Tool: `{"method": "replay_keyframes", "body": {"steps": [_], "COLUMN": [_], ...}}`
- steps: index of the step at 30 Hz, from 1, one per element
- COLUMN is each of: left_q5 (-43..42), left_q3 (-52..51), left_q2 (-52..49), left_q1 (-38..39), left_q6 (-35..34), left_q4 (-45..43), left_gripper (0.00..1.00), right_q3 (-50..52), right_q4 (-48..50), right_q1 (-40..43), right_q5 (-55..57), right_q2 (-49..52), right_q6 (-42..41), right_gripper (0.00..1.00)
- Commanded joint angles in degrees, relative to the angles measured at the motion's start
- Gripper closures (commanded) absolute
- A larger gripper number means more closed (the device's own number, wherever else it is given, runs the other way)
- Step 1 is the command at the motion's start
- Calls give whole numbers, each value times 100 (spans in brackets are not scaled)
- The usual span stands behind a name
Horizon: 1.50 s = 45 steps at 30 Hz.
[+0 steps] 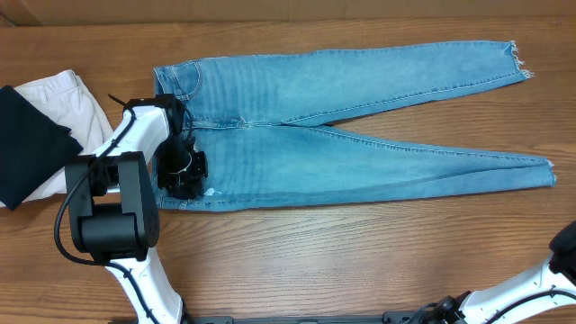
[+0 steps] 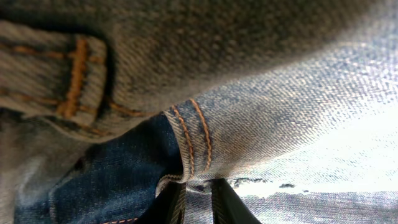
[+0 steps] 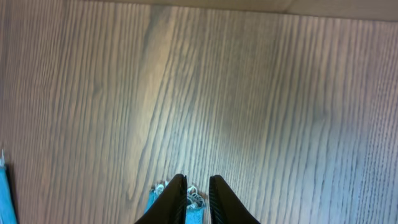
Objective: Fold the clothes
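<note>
The light blue jeans (image 1: 360,162) lie flat, waist to the left and both legs running right to frayed hems (image 1: 550,173). My left gripper (image 1: 184,171) sits on the near corner of the waist. In the left wrist view its fingers (image 2: 199,202) are slightly open at a fold of denim (image 2: 261,118) by the orange stitching. Of my right arm (image 1: 565,241), only a part shows at the overhead's right edge. In the right wrist view its fingers (image 3: 198,199) are nearly together, with blue cloth and white frayed threads (image 3: 194,202) between them.
A white folded garment (image 1: 67,103) with a black folded garment (image 1: 27,139) on it lies at the far left, beside the waist. The bare wooden table (image 1: 360,252) runs along the near side of the legs, and wood fills the right wrist view (image 3: 249,93).
</note>
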State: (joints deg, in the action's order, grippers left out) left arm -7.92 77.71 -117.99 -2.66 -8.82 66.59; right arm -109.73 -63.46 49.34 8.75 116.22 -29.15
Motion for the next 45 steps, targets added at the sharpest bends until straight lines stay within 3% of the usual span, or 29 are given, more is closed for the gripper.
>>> {"method": "replay_keyframes", "body": {"steps": [1,6,12,23,30,39,45], "left_q5": [363,363,363,345,345,345,345], "left_q3": [-111,-111,-111,-111,-111,-111,-111], "left_q2": [-79,-79,-79,-79,-79,-79,-79], "left_q1": [-31,-31,-31,-31,-31,-33,-33], "left_q6": [-17,-17,-20,-20,-20,-17,-17], "left_q4": [24,24,20,22,20,20,17], "left_gripper": [81,81,81,78,77,77,77], "right_q3": [-155,-155,59,1508,2203,3042,3449], "right_q4": [2,-103,-717,-931,-896,-385,-160], "right_q1": [-164,-361,-988,-2802,-3539,-3810,-3797], "right_q5": [-645,-2159,-2251,-2686,-2684,-2645,-1469], "right_q2": [-50,-48,-48,-44,-44,-44,-44], "right_q6": [20,1069,1567,2765,2765,2564,1757], "right_gripper": [84,83,82,83,83,82,83]}}
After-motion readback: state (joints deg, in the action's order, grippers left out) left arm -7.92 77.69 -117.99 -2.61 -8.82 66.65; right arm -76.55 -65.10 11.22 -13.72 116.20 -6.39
